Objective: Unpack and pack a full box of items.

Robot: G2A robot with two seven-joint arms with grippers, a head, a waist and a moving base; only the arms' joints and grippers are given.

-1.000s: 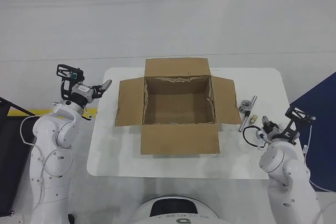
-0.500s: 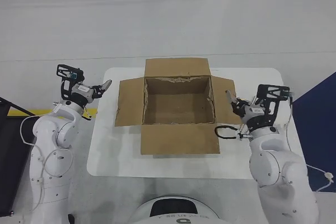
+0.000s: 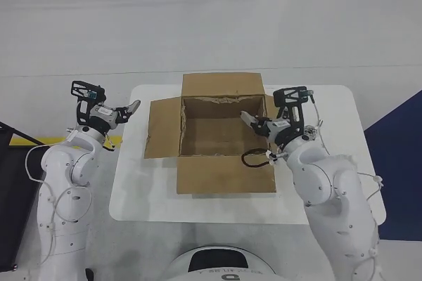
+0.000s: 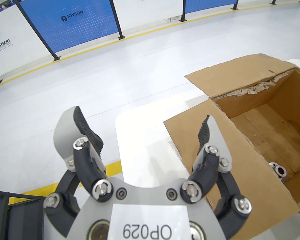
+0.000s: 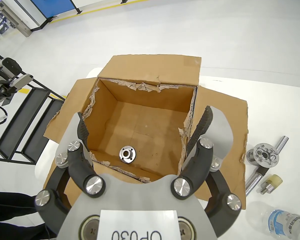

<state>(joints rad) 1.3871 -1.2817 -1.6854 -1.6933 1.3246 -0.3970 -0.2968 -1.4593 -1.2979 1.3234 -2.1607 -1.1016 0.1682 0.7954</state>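
The open cardboard box (image 3: 225, 175) stands in the middle of the white table (image 3: 218, 211), its four flaps folded out. Inside it lies one round metal flange (image 5: 127, 154), near a side wall (image 4: 280, 169). My right gripper (image 5: 144, 114) hangs open and empty above the box's right side (image 3: 252, 121). My left gripper (image 4: 142, 113) is open and empty too, held off the table's left edge (image 3: 131, 107), apart from the box (image 4: 210, 151).
Beside the box's right flap lie a metal hub (image 5: 262, 154), a steel rod (image 5: 281, 142), a small cream-capped part (image 5: 271, 183) and a water bottle (image 5: 287, 222). A black rack (image 5: 20, 131) stands off the table's left side.
My right arm has swung from the table's right edge leftwards to above the box. The left arm has not moved.
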